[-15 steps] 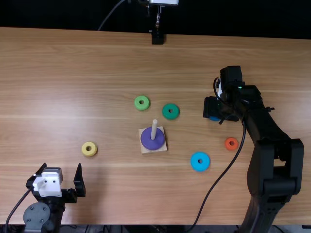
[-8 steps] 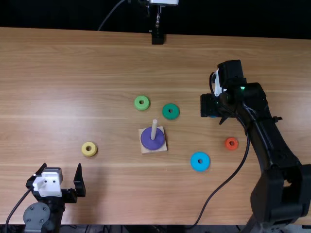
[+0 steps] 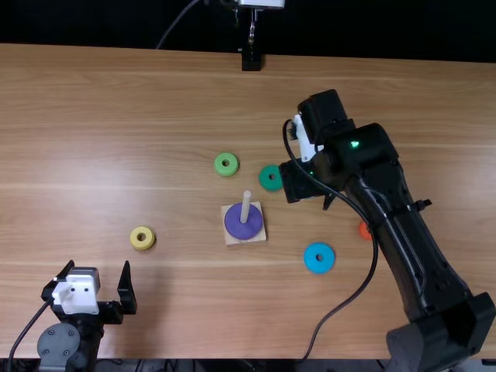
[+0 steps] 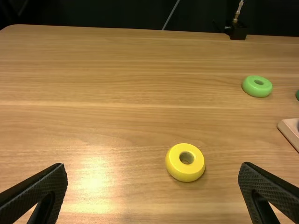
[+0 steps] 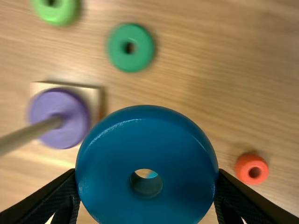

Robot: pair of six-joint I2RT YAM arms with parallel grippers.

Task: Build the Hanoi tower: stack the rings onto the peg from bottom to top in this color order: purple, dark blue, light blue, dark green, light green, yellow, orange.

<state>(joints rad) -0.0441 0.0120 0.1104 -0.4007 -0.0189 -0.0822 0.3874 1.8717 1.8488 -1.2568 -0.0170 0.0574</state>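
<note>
My right gripper (image 3: 301,183) hangs right of the peg (image 3: 246,208), beside the dark green ring (image 3: 270,177). In the right wrist view the dark blue ring (image 5: 147,116) is clamped between the fingers of that gripper (image 5: 147,186). On the peg's wooden base (image 3: 258,236) lies the purple ring (image 3: 242,225). My left gripper (image 3: 98,273) stands open at the near left; in its wrist view the yellow ring (image 4: 174,163) lies beyond the parted fingers of this gripper (image 4: 153,170). The light blue ring (image 3: 319,267), light green ring (image 3: 226,173) and orange ring (image 3: 365,232) rest on the table.
The right arm stretches diagonally over the table's right side, partly covering the orange ring, with a loose cable hanging alongside. A black stand (image 3: 251,60) is at the table's far edge (image 3: 155,53).
My right gripper has moved left, from the right side of the table toward the peg, bringing the dark blue ring off its former spot. The left arm has kept still.
</note>
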